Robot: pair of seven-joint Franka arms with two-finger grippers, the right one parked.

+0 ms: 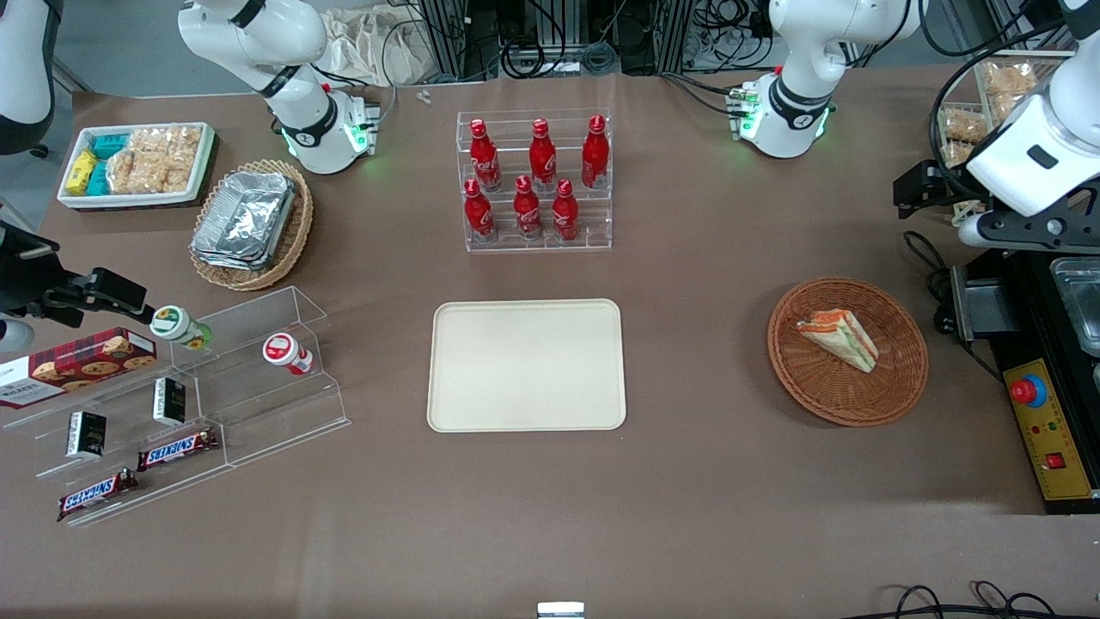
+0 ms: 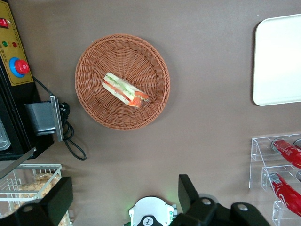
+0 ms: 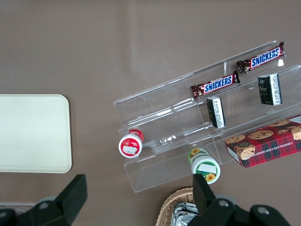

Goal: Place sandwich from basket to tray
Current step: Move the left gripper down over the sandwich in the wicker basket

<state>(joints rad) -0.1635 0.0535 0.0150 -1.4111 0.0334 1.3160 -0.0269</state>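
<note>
The sandwich lies in the reddish-brown wicker basket on the brown table. The gripper hangs well above, fingers spread wide apart. The cream tray sits apart from the basket.

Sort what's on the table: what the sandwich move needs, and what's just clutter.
Needed: sandwich, lying in the basket; tray, bare; gripper, open, raised above the table, farther from the front camera than the basket.

Clutter: cola bottles, foil containers, snack bin, Snickers bars, cookie box.
</note>
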